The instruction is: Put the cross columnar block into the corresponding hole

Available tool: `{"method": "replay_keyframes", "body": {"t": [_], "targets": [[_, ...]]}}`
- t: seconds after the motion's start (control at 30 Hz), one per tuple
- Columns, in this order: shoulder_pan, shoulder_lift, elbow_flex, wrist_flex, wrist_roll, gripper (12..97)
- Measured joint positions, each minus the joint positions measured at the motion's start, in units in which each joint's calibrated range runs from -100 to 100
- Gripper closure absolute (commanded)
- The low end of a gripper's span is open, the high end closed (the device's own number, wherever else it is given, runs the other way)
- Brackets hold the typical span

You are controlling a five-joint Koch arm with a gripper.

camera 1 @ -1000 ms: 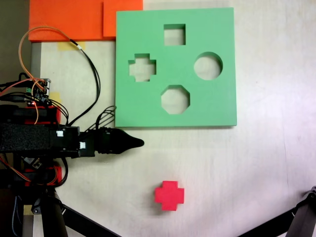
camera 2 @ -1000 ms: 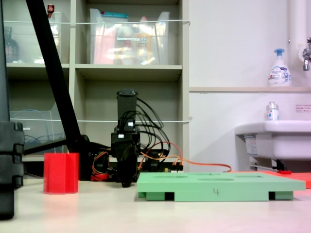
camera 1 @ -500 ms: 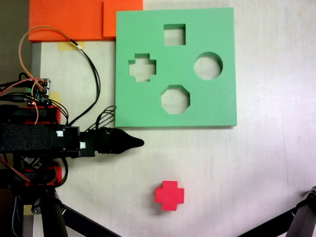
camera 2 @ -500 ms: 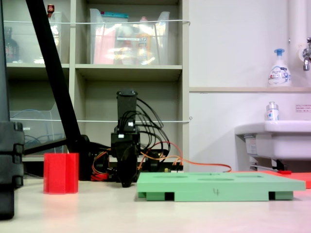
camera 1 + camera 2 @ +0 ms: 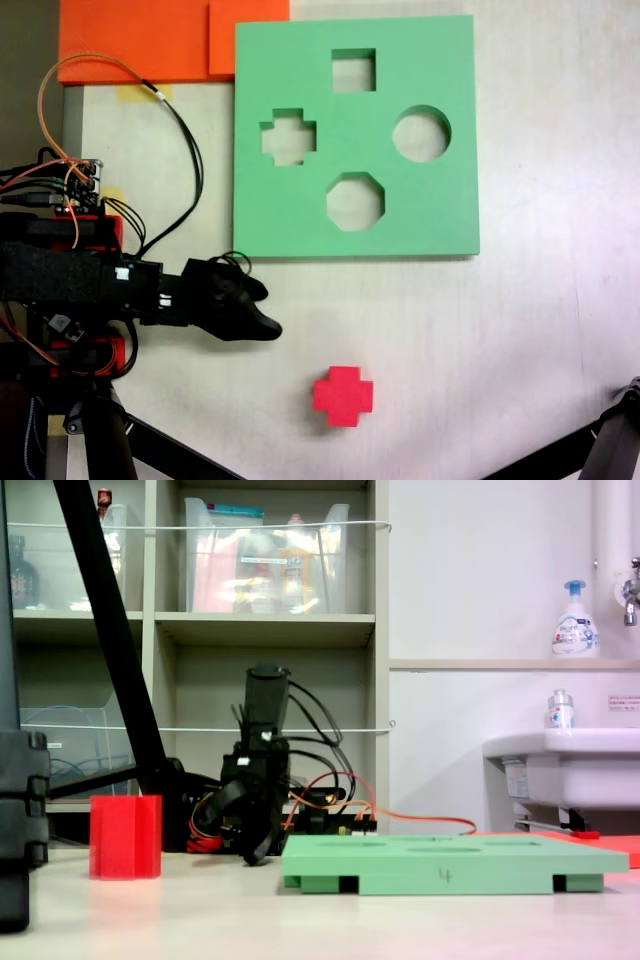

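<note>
The red cross columnar block (image 5: 343, 395) stands upright on the pale table, alone, below the green foam board (image 5: 440, 205) in a fixed view. In another fixed view the block (image 5: 125, 837) is at the left and the board (image 5: 450, 861) lies flat at the right. The plus-shaped hole (image 5: 288, 137) is at the board's left side, with nothing in it. My gripper (image 5: 267, 309) is low over the table, left of and above the block and just below the board's lower left corner. Its jaws stand apart and hold nothing; seen from the side, the gripper (image 5: 241, 832) is tilted.
The board also has a square (image 5: 353, 70), a round (image 5: 421, 134) and an octagonal cutout (image 5: 354, 201). Orange foam sheets (image 5: 150, 40) lie at the top left. The arm's base and cables (image 5: 70, 190) fill the left edge. Black tripod legs (image 5: 610, 445) cross the lower corners.
The gripper has swung slightly toward the red block and rolled, and its jaws are still apart. Block and board have not moved.
</note>
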Motion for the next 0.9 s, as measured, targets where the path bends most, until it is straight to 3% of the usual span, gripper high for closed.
{"method": "replay_keyframes", "body": {"t": [0.1, 0.2, 0.3, 0.87, 0.9], "targets": [[-3.27, 0.00, 5.39, -5.97, 3.37, 66.1], [-4.10, 0.14, 18.52, -29.27, 7.81, 66.1], [-4.64, 0.14, 26.85, -45.13, 11.43, 72.2], [-8.35, 19.29, 66.73, -71.56, 14.26, 72.1], [-8.60, 20.52, 68.40, -73.13, 14.26, 68.9]]}}
